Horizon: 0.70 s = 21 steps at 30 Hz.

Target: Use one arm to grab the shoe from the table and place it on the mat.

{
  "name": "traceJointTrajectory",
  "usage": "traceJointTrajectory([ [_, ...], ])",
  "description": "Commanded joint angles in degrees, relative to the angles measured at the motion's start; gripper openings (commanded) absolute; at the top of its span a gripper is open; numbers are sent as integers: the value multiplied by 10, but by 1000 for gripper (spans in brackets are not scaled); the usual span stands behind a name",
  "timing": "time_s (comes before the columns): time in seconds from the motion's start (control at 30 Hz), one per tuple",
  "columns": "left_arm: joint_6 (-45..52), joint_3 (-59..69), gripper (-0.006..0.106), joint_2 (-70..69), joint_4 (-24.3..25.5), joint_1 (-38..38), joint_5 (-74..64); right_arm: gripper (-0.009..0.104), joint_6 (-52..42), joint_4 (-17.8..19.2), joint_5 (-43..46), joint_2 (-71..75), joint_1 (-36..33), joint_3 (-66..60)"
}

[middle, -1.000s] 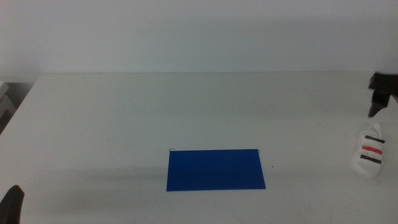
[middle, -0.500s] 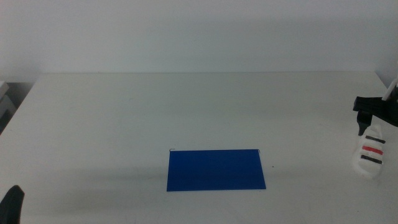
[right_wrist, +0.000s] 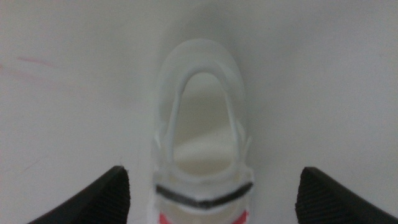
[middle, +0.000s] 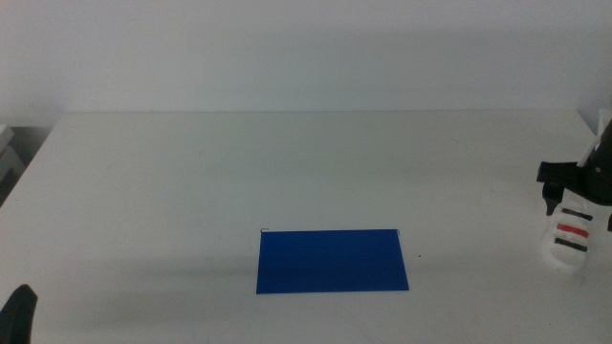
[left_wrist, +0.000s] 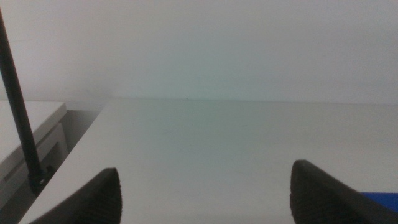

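Right hand (right_wrist: 211, 186) (jaws wide) above shoe (right_wrist: 202, 155).

No readable text, label or number shows anywhere.

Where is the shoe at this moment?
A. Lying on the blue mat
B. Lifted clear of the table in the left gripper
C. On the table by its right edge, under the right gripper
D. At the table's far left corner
C: the shoe sits on the white table, apart from the mat, with the open right gripper straddling it; the left gripper waits, holding nothing.
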<state>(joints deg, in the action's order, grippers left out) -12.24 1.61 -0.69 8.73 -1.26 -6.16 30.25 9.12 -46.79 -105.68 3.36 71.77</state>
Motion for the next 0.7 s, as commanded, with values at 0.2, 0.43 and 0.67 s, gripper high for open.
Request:
traceJointTrajectory([
  [0.2, -4, 5, 92, -8, 0, -2, 43, 85, 3, 23, 23, -8, 5, 19],
  [0.43, -4, 5, 92, -8, 0, -2, 43, 61, 3, 23, 33, -13, 5, 17],
  [0.67, -4, 5, 92, -8, 0, -2, 43, 22, 2, 25, 32, -20, 5, 16],
])
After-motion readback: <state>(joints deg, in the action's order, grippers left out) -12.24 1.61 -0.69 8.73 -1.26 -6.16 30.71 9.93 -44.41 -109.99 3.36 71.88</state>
